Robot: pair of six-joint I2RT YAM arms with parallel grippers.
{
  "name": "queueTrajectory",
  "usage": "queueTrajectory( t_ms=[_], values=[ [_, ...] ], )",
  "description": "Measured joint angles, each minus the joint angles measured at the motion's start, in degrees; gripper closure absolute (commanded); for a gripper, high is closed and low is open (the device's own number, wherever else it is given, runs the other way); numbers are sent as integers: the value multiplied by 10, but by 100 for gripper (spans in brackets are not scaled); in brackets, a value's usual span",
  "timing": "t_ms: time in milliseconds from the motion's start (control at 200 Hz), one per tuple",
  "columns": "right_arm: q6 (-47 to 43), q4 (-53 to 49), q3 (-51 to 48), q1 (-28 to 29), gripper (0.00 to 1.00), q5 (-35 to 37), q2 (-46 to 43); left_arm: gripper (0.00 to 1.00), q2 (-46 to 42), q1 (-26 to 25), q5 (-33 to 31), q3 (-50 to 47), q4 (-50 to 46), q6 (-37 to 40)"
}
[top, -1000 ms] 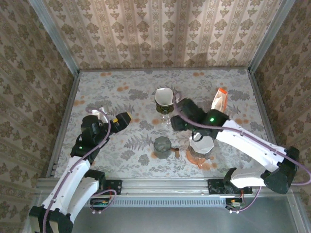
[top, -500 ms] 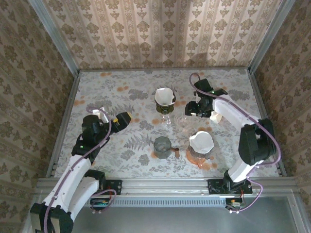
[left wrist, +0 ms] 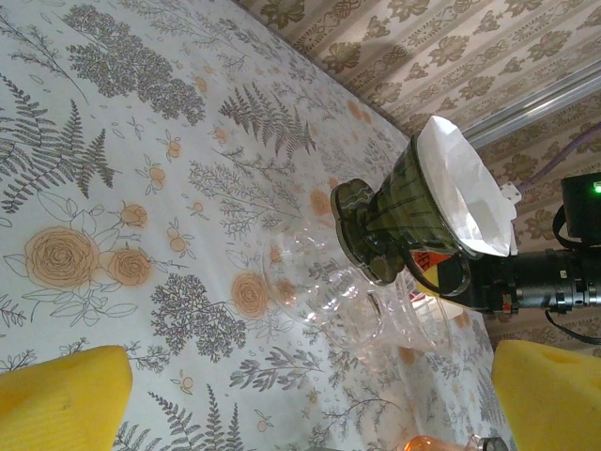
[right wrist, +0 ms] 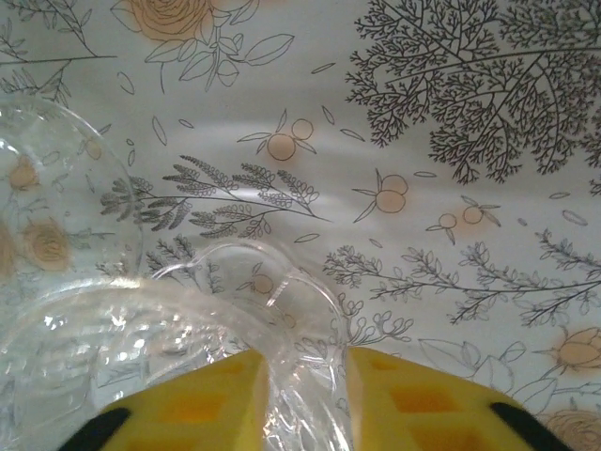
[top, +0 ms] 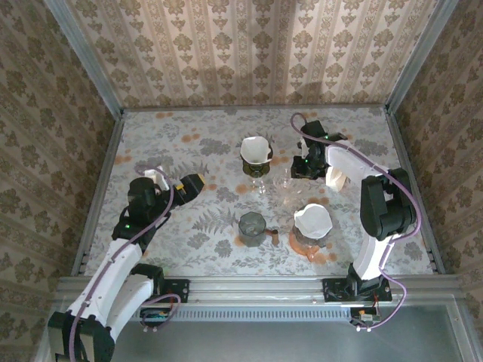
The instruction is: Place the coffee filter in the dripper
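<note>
Floral oilcloth covers the table (top: 189, 136), and damask wallpaper (top: 249, 53) closes it in. We see one white paper coffee filter (top: 255, 148), wavy at its rim, seated in a ribbed dark green dripper (left wrist: 394, 211) mid-table. A second filter (top: 312, 219) stands nearer in an orange-footed holder (top: 308, 245). Between them sits a clear dripper (top: 285, 190) of ridged plastic, hard to trace against the print. The right gripper (right wrist: 305, 395) is closing its yellow pads around its handle. The left gripper (left wrist: 300, 404) hangs spread wide, its pads cut off by the frame.

dark cup (top: 251, 225) nr front | floral table (top: 189, 136) | wallpaper walls (top: 226, 53) 3 sides
</note>
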Motion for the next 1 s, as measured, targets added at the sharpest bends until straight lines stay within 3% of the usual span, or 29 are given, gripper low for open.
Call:
queueTrajectory(
  t_ms=[155, 355, 710, 1000],
  values=[
    [0, 9, 1, 0, 92, -11, -2, 0, 2, 0, 0, 0, 1, 0],
    [3, 17, 0, 0, 100, 1, -18, 0, 4, 0, 0, 0, 2, 0],
    [17, 15, -7, -7, 100, 110, -118, 0, 4, 3, 1, 0, 2, -2],
    [34, 7, 26, 12, 100, 123, -251, 0, 3, 3, 2, 0, 2, -2]
  ],
)
